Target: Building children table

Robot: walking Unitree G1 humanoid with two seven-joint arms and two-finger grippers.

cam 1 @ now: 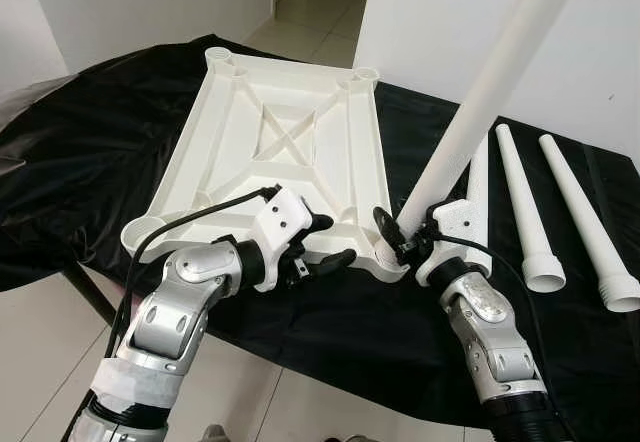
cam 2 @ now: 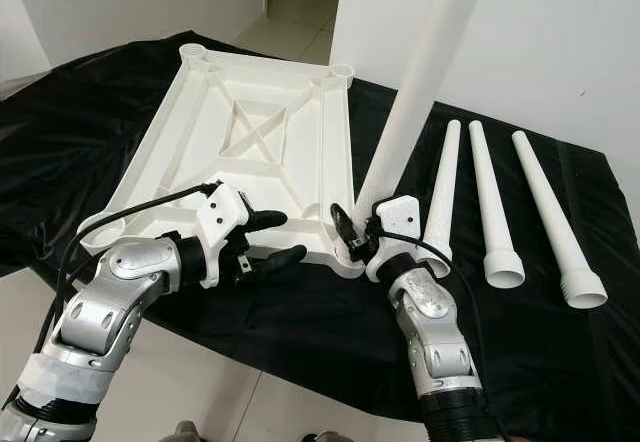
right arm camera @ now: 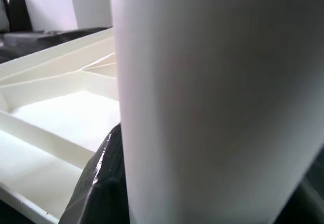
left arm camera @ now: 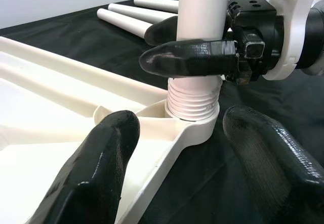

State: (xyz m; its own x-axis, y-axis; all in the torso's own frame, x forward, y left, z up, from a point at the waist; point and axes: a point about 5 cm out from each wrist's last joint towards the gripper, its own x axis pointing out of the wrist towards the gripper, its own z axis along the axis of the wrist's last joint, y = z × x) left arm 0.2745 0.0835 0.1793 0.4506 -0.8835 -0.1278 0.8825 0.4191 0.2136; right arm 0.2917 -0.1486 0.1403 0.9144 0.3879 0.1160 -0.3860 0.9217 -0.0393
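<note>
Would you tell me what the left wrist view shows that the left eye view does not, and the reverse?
Left wrist alone: the leg's threaded end seated in the corner socket, threads still exposed.
Left eye alone: the whole upturned tabletop, the left gripper open at its near edge, and both arms.
Both: the right gripper clamped on the leg, spare legs on the black cloth.

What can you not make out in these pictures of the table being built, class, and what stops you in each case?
- Top of the white plastic table leg held by the right pincer: cut off by the upper edge of both eye views.
- Socket in the upturned white plastic tabletop: in the right wrist view the leg blocks it.
- How deep the leg's threads sit: hidden inside the socket, left wrist view.
- Left pincer: open beside the corner.
</note>
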